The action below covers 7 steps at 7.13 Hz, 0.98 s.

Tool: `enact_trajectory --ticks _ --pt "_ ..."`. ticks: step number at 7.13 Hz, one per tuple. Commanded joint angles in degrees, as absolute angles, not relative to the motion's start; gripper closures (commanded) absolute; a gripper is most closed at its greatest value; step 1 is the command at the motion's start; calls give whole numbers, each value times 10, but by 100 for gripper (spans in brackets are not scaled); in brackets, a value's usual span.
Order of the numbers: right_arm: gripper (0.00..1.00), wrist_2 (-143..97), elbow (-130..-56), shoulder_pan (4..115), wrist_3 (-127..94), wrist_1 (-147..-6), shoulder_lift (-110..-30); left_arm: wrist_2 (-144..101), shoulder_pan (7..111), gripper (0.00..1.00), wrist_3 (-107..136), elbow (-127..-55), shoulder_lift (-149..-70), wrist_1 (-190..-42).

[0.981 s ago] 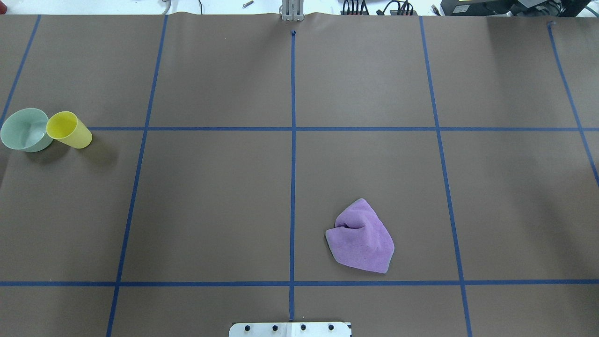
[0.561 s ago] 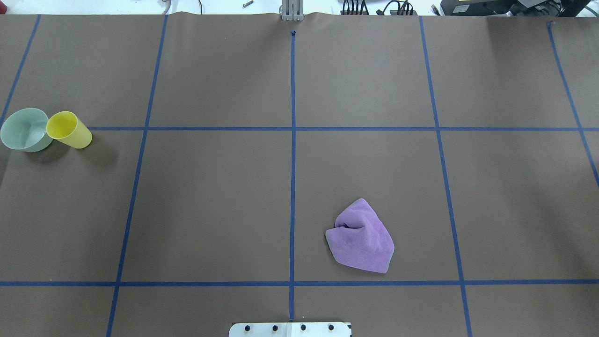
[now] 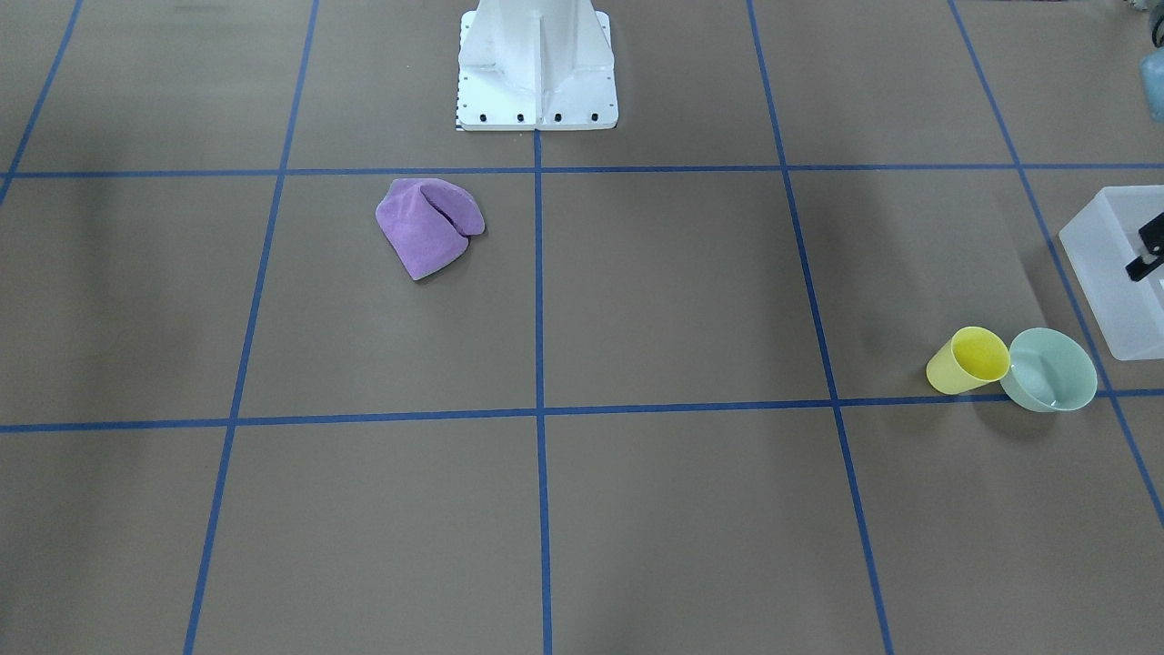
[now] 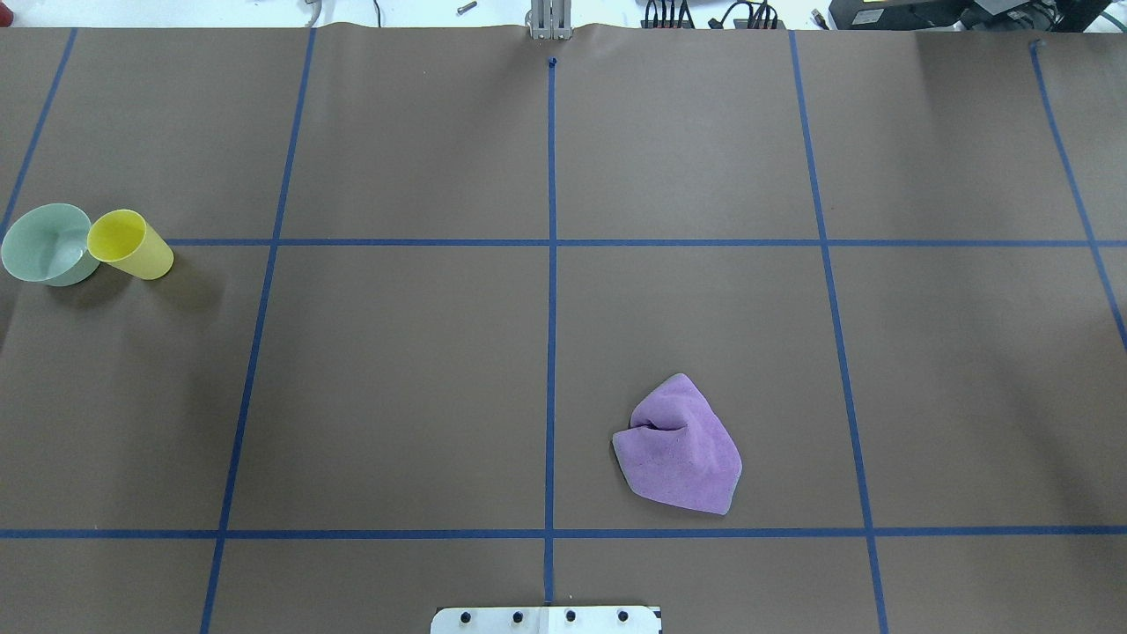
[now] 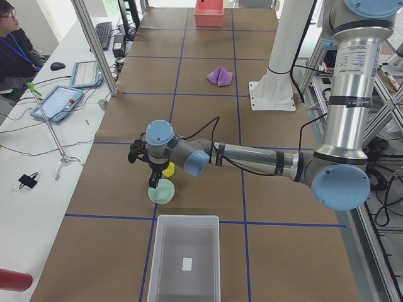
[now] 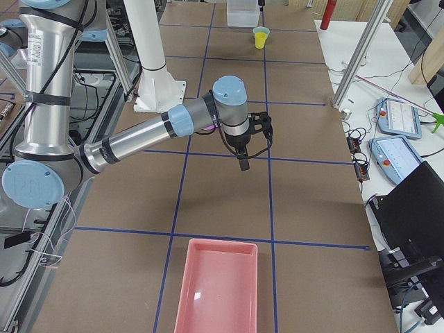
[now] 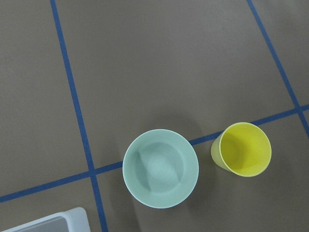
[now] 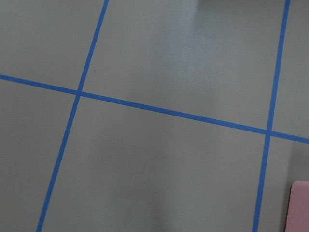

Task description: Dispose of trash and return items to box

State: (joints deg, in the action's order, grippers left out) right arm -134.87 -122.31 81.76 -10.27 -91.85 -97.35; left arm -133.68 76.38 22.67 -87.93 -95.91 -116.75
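The pale mint-green bowl (image 4: 46,243) stands upright at the table's far left, touching a yellow cup (image 4: 130,245) that stands upright too. Both show in the left wrist view, the bowl (image 7: 160,168) and the cup (image 7: 241,150). The frosted-white box (image 5: 187,219) stands just beyond the bowl (image 5: 162,192), at the table's left end. My left gripper (image 5: 153,184) hangs above the bowl; it is open. My right gripper (image 6: 243,165) hangs over bare table, open. A crumpled purple cloth (image 4: 680,445) lies near the robot's base.
A pink tray (image 6: 220,291) stands at the table's right end, and its corner shows in the right wrist view (image 8: 300,208). The white robot base (image 3: 536,64) is at the near middle edge. Blue tape lines cross the brown table. Operators' desks with tablets lie beyond the far edge.
A small red thing is still in the overhead view's top left corner. The bowl, cup and cloth have not moved.
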Motion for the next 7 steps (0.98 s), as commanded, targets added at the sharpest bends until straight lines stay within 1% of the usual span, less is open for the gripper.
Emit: enact_trajectory --ticks 1,4,5,6,7 --pt "0 -1348 -1223 815 -99 -918 -974 -1303 706 2 345 -781 -1003 -1284" --pt "0 -1342 -1223 809 -99 -918 -972 -1304 684 3 381 -787 -1005 -1303" --pt "0 -1338 -1223 807 -99 -918 -972 -1303 672 14 381 -786 -1004 -1314" --pt "0 -1332 -1223 806 -99 -918 -972 -1303 661 34 381 -787 -1004 -1315" --pt "0 -1327 -1223 803 -100 -918 -972 -1303 656 38 380 -788 -1003 -1316"
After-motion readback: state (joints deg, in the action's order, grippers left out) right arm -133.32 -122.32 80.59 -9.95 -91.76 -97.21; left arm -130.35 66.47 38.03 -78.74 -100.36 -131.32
